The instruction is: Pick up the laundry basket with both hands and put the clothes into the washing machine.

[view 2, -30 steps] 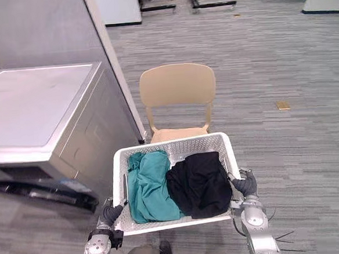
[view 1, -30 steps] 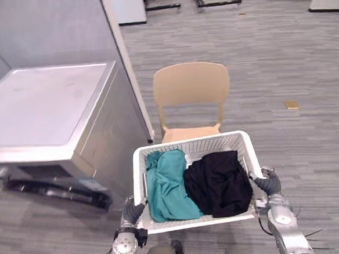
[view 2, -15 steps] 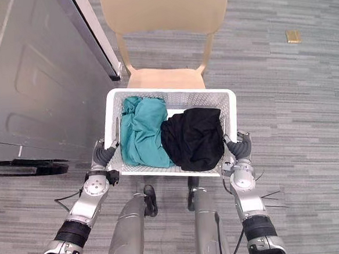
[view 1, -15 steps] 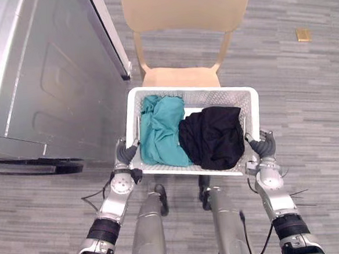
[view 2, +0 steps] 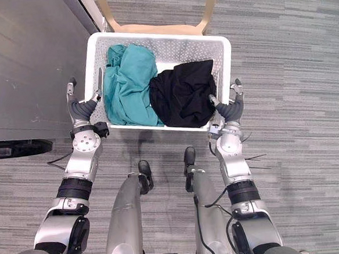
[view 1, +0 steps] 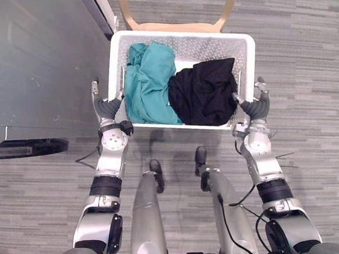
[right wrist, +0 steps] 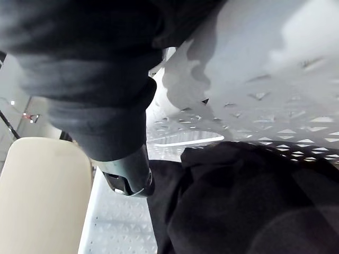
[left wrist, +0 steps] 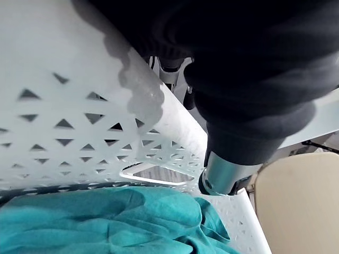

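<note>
Find the laundry basket [view 1: 198,43] set down on the seat of the chair [view 1: 174,28]. The teal garment [view 1: 149,85] and black garment [view 1: 205,92] lie side by side inside it. Note the left hand [view 1: 106,107] and right hand [view 1: 254,106], each opening at an opposite side wall. The chair now holds the load. The washing machine [view 1: 31,67] stands to the robot's left.

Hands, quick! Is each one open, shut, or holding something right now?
Left hand: open at the laundry basket, releasing its left side.
Right hand: open at the laundry basket, releasing its right side.
</note>
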Available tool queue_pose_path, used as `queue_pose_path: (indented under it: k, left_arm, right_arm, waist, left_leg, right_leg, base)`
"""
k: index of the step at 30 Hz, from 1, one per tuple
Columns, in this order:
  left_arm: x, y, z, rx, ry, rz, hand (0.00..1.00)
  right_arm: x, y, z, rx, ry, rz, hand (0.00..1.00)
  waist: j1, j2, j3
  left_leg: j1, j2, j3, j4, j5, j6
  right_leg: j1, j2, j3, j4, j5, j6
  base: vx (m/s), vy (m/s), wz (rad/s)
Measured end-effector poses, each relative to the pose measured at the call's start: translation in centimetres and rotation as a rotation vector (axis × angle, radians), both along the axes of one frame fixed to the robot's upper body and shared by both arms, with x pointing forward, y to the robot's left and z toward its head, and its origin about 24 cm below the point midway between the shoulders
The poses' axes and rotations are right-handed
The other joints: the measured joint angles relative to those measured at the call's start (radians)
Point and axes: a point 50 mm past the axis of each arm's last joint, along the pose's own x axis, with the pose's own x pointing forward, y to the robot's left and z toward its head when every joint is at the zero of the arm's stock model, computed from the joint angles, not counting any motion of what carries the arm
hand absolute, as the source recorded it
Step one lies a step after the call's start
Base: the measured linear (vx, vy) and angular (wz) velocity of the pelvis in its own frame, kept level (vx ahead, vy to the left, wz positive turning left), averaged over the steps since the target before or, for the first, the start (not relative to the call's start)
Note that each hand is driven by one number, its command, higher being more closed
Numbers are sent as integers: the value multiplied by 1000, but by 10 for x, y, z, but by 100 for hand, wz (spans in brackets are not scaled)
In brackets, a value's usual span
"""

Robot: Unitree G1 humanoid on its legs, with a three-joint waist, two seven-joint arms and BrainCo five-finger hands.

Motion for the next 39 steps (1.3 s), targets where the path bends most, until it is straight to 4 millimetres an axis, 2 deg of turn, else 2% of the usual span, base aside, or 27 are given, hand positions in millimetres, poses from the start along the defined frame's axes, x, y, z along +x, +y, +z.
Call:
queue_pose_path:
  k: [4,9,14,16,19,21,23,24,26,27,32,34,37,39]
  left_arm:
    - [-5,7,-2,-15,-8,27,0]
    - [-28,12,-18,-54,-34,42,0]
    - [-60,10,-51,-88,24,4,0]
    - [-82,11,-67,-127,41,-18,0]
    - [-103,13,-88,-142,101,-42,0]
    - [-118,16,-104,-163,159,-40,0]
    - [-135,17,-123,-216,227,-47,0]
    - [-136,17,-125,-226,233,-48,0]
    - [-147,14,-137,-272,276,-58,0]
    - [-148,13,-139,-279,284,-65,0]
    - [-162,-2,-176,-313,449,-136,0]
    - [-177,-4,-204,-341,580,-136,0]
    - [-200,-2,-238,-373,757,-94,0]
    - [-216,3,-254,-379,853,-56,0]
  right_arm:
    - [-8,3,10,30,-66,21,0]
    - [-30,-7,-3,44,-75,25,0]
    - [-68,-17,-21,-1,-49,63,0]
    - [-87,-24,-27,-18,-50,63,0]
    - [-103,-34,-35,-33,-33,48,0]
    - [-113,-38,-46,-38,15,45,0]
    - [-122,-40,-63,-37,94,54,0]
    - [-123,-40,-65,-37,103,54,0]
    - [-130,-43,-83,-30,184,54,0]
    - [-132,-44,-87,-28,201,51,0]
    - [-156,-53,-134,10,416,12,0]
    - [-174,-57,-167,61,563,-34,0]
    - [-197,-56,-205,104,753,-50,0]
    - [-207,-55,-219,121,839,-45,0]
  waist:
    - [0,0,0]
    - [1,0,0]
    - [5,0,0]
    - [20,0,0]
    - [28,0,-4]
    - [28,-1,-31]
    - [30,1,-61]
    - [30,1,-61]
    - [30,2,-98]
    - [30,3,-104]
    - [28,8,-173]
    - [27,11,-206]
    - [25,13,-244]
    - [26,14,-265]
  left_leg:
    - [25,-1,4,-9,2,-4]
    - [88,-13,4,-45,2,-4]
    - [141,-24,1,-58,2,-4]
    - [190,-31,4,-77,2,-4]
    - [249,-38,6,-109,-1,-8]
    - [272,-35,24,-144,5,-12]
    - [303,-34,38,-172,23,-10]
    - [310,-35,39,-175,24,-10]
    - [342,-36,43,-200,27,-14]
    - [354,-38,44,-209,29,-14]
    - [451,-56,44,-278,39,-16]
    - [495,-60,44,-307,41,-18]
    - [555,-67,45,-345,45,-25]
    - [582,-69,44,-363,48,-28]
  right_leg:
    - [20,-3,-3,-2,0,0]
    - [83,-12,-13,-23,-5,-2]
    - [137,-25,-22,-18,-25,1]
    - [178,-32,-22,-18,-36,3]
    - [232,-40,-28,-28,-58,-1]
    - [252,-47,-41,-48,-60,1]
    - [278,-51,-49,-58,-58,6]
    - [285,-51,-49,-59,-58,7]
    - [311,-50,-52,-74,-61,7]
    - [322,-51,-52,-79,-61,7]
    - [399,-64,-65,-96,-84,17]
    - [441,-64,-70,-113,-91,24]
    - [494,-67,-73,-132,-96,28]
    - [518,-67,-75,-143,-97,29]
  base:
    - [0,0,0]
    - [10,-6,7]
    - [4,0,11]
    - [32,-10,9]
    - [34,-24,16]
    - [59,-34,24]
    - [116,-28,10]
    - [111,-7,2]
    - [95,-6,0]
    - [108,-8,1]
    - [97,-2,9]
    - [85,-4,5]
    - [76,6,3]
    - [44,5,3]
